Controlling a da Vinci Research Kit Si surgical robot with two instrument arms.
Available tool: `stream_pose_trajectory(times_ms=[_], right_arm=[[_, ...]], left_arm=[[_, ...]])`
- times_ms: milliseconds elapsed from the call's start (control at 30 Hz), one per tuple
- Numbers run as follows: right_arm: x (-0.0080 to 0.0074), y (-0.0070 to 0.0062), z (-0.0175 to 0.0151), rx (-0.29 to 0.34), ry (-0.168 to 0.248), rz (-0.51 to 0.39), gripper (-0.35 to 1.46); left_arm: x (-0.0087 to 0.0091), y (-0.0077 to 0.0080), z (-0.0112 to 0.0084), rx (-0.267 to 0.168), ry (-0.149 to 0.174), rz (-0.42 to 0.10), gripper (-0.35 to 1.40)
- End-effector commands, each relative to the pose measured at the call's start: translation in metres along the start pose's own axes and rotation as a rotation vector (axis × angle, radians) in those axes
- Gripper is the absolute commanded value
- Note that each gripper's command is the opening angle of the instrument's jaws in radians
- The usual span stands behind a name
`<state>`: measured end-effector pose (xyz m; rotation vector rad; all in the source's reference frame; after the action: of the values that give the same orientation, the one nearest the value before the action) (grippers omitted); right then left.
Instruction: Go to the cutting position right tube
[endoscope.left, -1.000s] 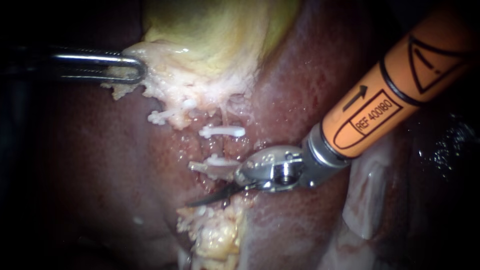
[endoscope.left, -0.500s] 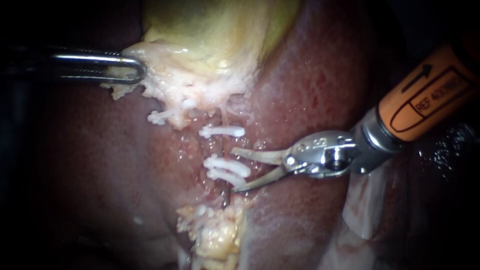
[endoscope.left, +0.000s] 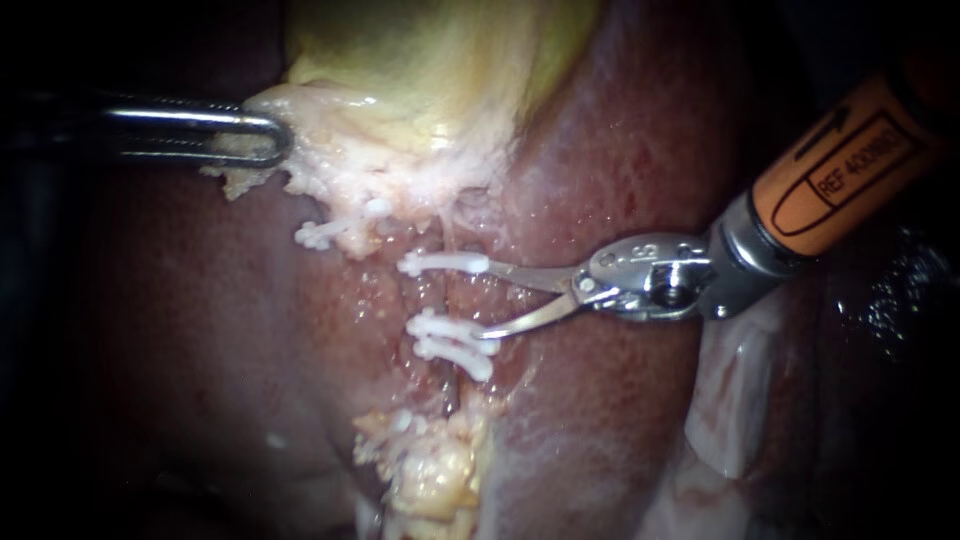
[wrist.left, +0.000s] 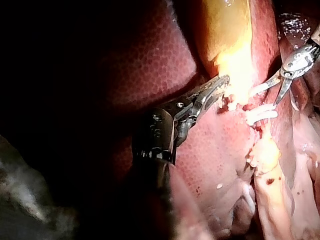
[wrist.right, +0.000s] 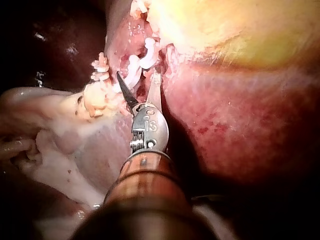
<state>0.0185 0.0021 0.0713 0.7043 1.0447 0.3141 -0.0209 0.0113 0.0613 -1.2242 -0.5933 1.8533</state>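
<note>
— Right tube (endoscope.left: 446, 300) runs up-down between the upper clip (endoscope.left: 445, 263) and 2 lower clips (endoscope.left: 455, 340), yeah?
— Yep. Right instrument (endoscope.left: 487, 300) is just right of it, blades gaping crosswise, gripping nothing. Left instrument (endoscope.left: 270, 140) clamps the gallbladder (endoscope.left: 420, 60) edge.

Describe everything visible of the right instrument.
The right instrument enters from the upper right: an orange-sleeved shaft, a shiny metal wrist, then two slim, curved metal blades. Its jaws are open, with one blade tip by the upper clip and the other by the lower clips, all white. It holds nothing and lies over the liver.
</note>
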Motion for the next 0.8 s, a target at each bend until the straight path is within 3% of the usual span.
stream_pose_trajectory(times_ms=[33,500,800], right_arm=[[-0.0001,-0.0001,0.0003,0.013,0.004,-0.006,1.28],[0.0007,0.0003,0.0050,0.077,0.038,-0.039,1.25],[0.0014,0.0005,0.0071,0.092,0.106,-0.020,1.25]], left_arm=[[0.0000,0.0000,0.0000,0.000,0.000,0.000,-0.35],[0.0001,0.0001,0.0004,0.005,0.002,-0.001,-0.35],[0.0002,0.0002,0.0006,0.007,0.002,-0.002,-0.35]])
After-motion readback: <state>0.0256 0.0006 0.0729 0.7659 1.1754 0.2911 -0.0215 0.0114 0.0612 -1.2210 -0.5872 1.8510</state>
